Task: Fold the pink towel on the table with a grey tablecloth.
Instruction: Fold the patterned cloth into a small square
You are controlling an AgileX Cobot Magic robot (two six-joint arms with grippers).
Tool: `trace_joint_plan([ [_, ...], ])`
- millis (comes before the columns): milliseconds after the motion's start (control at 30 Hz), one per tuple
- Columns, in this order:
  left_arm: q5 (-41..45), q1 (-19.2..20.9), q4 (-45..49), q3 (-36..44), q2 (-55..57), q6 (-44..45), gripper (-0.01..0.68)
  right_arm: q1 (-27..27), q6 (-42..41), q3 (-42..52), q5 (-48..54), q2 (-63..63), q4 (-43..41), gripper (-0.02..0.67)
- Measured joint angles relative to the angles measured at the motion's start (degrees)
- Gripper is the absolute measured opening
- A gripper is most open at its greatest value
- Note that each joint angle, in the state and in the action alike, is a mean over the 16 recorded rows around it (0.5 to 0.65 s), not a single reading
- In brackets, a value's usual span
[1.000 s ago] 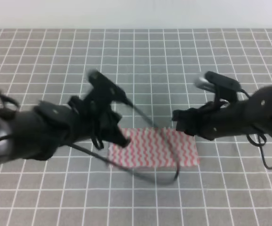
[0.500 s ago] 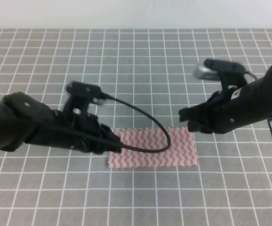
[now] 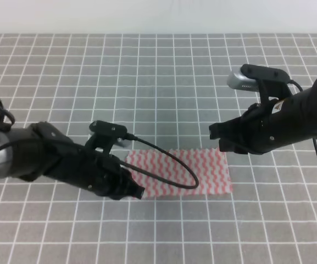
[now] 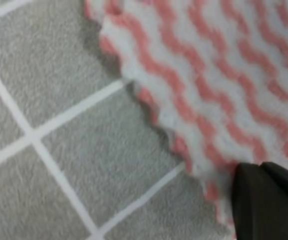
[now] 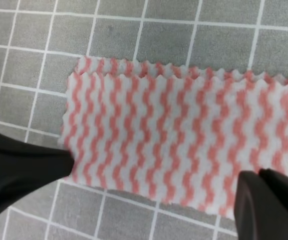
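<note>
The pink towel (image 3: 202,168) lies folded into a flat rectangle on the table with a grey tablecloth (image 3: 158,82). My left gripper (image 3: 137,191) is low at the towel's near-left corner. The right wrist view shows it as a dark wedge (image 5: 66,162) touching that corner of the towel (image 5: 183,135). The left wrist view shows the towel's serrated edge (image 4: 193,100) close up with one fingertip (image 4: 268,200) on it. My right gripper (image 3: 217,138) hovers above the towel's far-right corner. Only one of its fingers (image 5: 268,205) shows, so neither gripper's opening can be read.
A black cable (image 3: 174,165) from my left arm loops across the towel's middle. The white-gridded grey cloth stretches on all sides of the towel. A pale wall edge (image 3: 158,16) runs along the back.
My left arm has dropped lower and swung toward the towel's near-left corner, dragging its cable loop across the towel. The right arm has barely moved. The towel stays flat.
</note>
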Motion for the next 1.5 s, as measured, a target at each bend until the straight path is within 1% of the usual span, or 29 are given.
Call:
trace_joint_plan([
  [333,4.0,0.0,2.0,-6.2,-0.9,-5.2,-0.002,0.0,0.8,0.0,0.6,0.7,-0.7,-0.015],
  [500,4.8,0.0,2.1,-7.9,0.8,-8.4,-0.002,0.0,1.4,0.0,1.1,2.0,-0.9,-0.009],
  [733,4.8,0.2,2.3,-8.3,4.0,-10.9,-0.002,0.0,2.1,0.0,1.4,4.1,-0.8,0.038],
  [1033,4.4,2.3,2.3,-8.3,5.3,-12.3,-0.002,0.0,2.7,0.0,0.8,5.3,-0.8,0.109],
  [1267,4.7,3.8,2.1,-8.4,6.1,-12.5,-0.002,0.0,3.2,0.0,-0.2,5.5,-0.9,0.121],
  [1500,5.2,3.9,1.9,-9.2,7.8,-12.2,-0.002,0.0,3.4,0.0,-0.9,5.5,-0.8,0.121],
])
